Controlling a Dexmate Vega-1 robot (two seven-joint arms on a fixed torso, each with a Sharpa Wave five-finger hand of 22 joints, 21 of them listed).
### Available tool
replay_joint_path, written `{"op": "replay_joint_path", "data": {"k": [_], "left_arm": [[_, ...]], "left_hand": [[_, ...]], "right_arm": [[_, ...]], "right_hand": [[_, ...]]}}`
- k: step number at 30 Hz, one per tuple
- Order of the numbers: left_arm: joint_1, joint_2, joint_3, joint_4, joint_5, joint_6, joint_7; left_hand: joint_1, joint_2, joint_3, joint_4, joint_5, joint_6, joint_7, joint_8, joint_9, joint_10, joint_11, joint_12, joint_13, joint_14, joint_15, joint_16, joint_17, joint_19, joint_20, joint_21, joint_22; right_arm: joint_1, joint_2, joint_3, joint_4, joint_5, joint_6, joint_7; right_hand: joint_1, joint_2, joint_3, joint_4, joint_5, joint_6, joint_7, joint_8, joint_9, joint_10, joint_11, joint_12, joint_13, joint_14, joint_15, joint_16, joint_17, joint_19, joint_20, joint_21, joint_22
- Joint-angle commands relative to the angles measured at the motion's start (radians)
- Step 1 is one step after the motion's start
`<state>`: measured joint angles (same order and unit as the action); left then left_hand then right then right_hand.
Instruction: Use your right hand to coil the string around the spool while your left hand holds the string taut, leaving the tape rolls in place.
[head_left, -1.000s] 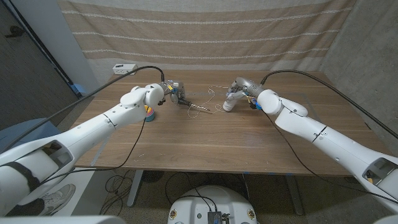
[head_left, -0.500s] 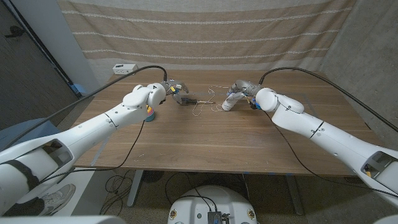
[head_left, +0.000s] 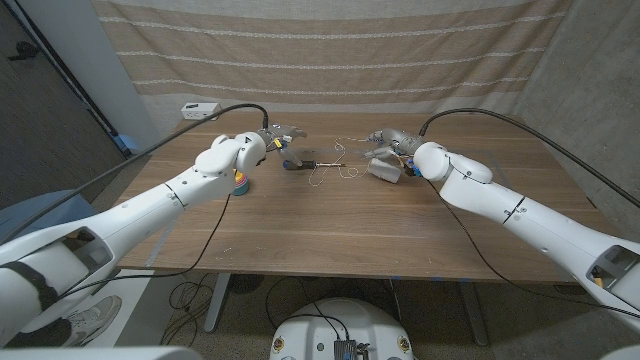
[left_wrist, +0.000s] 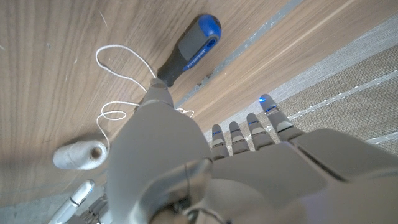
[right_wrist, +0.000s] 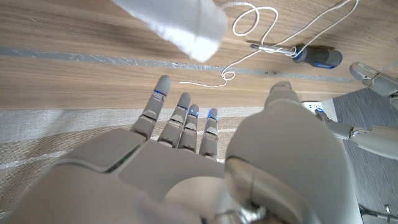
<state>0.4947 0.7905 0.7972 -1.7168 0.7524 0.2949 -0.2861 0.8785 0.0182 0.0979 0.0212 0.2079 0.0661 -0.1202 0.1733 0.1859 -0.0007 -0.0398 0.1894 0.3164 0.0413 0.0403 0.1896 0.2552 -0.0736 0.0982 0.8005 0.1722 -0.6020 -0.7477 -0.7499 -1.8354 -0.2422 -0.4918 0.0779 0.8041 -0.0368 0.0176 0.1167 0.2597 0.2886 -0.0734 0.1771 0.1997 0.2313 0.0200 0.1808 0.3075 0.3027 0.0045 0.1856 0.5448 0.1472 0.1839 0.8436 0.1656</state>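
Note:
A white spool (head_left: 385, 170) lies on its side on the wooden table (head_left: 330, 230), and it appears blurred in the right wrist view (right_wrist: 180, 25). Loose white string (head_left: 335, 165) curls in loops between the spool and a screwdriver (head_left: 300, 163) with a black and blue handle (left_wrist: 189, 46). My right hand (head_left: 385, 140) hovers just behind the spool, fingers spread, holding nothing. My left hand (head_left: 283, 135) hangs above and behind the screwdriver, also spread and empty. The string (left_wrist: 118, 81) touches neither hand. A coloured stack of tape rolls (head_left: 240, 181) stands beside my left forearm.
A small white box (head_left: 200, 110) sits at the table's far left corner. A striped curtain (head_left: 330, 60) hangs behind the table. Black cables run along both arms. Bare wood spreads across the table's near half.
My left hand has let go of the screwdriver, which now lies on the table. My right hand has released the spool, which has tipped onto its side. Both hands have lifted and spread.

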Motion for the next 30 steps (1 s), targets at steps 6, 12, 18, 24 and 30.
{"op": "replay_joint_path", "data": {"k": [6, 12, 18, 24, 30], "left_arm": [[0.146, 0.033, -0.182, -0.031, -0.233, -0.156, 0.298], [0.191, 0.017, -0.249, 0.014, -0.406, -0.290, 0.364], [0.224, -0.002, -0.297, 0.073, -0.539, -0.425, 0.415], [0.254, -0.036, -0.339, 0.144, -0.692, -0.568, 0.424], [0.269, -0.068, -0.362, 0.219, -0.819, -0.683, 0.388]], "left_hand": [[-0.120, 0.050, -0.020, 0.068, -0.013, -0.066, -0.038, -0.001, -0.003, -0.038, -0.007, 0.004, -0.032, -0.032, 0.009, 0.005, -0.018, -0.024, 0.034, -0.043, 0.002], [-0.152, 0.077, -0.020, 0.086, -0.017, -0.079, -0.062, 0.003, -0.004, -0.055, -0.015, 0.003, -0.046, -0.048, 0.008, 0.003, -0.027, -0.016, 0.036, -0.052, 0.002], [-0.181, 0.105, -0.016, 0.096, -0.021, -0.119, -0.051, -0.002, -0.006, -0.078, -0.022, 0.000, -0.066, -0.072, 0.000, -0.001, -0.040, -0.018, -0.011, -0.070, 0.001], [-0.208, 0.124, -0.010, 0.096, -0.025, -0.070, 0.023, 0.021, -0.009, -0.061, -0.018, 0.011, -0.095, -0.069, -0.011, 0.004, -0.058, -0.008, -0.051, -0.092, 0.001], [-0.219, 0.127, -0.008, 0.094, -0.027, -0.106, -0.012, 0.004, -0.010, -0.046, -0.014, 0.016, -0.106, -0.070, -0.022, 0.003, -0.064, -0.001, -0.059, -0.102, 0.000]], "right_arm": [[-0.183, 0.051, 0.201, 0.124, 0.253, 0.486, -0.234], [-0.212, 0.075, 0.242, 0.169, 0.376, 0.615, -0.196], [-0.233, 0.103, 0.265, 0.214, 0.435, 0.729, -0.187], [-0.258, 0.117, 0.290, 0.214, 0.479, 0.781, -0.188], [-0.274, 0.142, 0.311, 0.229, 0.533, 0.832, -0.180]], "right_hand": [[-0.068, 0.032, -0.022, 0.029, 0.018, -0.030, 0.005, 0.010, 0.000, -0.027, 0.011, 0.010, -0.012, -0.058, 0.032, 0.008, -0.018, -0.033, -0.008, -0.051, 0.003], [-0.067, 0.045, -0.020, 0.019, 0.017, -0.058, 0.000, 0.006, -0.001, -0.055, 0.013, 0.006, -0.021, -0.106, 0.036, -0.002, -0.039, -0.031, -0.020, -0.072, 0.003], [-0.074, 0.054, -0.023, 0.007, 0.007, -0.140, -0.007, -0.005, -0.003, -0.103, 0.010, 0.003, -0.042, -0.152, 0.043, -0.003, -0.084, -0.026, -0.108, -0.105, 0.002], [-0.094, 0.048, -0.036, 0.000, -0.003, -0.228, -0.001, -0.007, -0.005, -0.103, 0.035, 0.011, -0.058, -0.161, 0.046, 0.003, -0.121, -0.010, -0.142, -0.127, 0.002], [-0.104, 0.046, -0.041, 0.002, -0.005, -0.226, -0.003, 0.000, -0.006, -0.100, 0.040, 0.013, -0.062, -0.164, 0.046, 0.003, -0.129, -0.006, -0.142, -0.132, 0.002]]}}
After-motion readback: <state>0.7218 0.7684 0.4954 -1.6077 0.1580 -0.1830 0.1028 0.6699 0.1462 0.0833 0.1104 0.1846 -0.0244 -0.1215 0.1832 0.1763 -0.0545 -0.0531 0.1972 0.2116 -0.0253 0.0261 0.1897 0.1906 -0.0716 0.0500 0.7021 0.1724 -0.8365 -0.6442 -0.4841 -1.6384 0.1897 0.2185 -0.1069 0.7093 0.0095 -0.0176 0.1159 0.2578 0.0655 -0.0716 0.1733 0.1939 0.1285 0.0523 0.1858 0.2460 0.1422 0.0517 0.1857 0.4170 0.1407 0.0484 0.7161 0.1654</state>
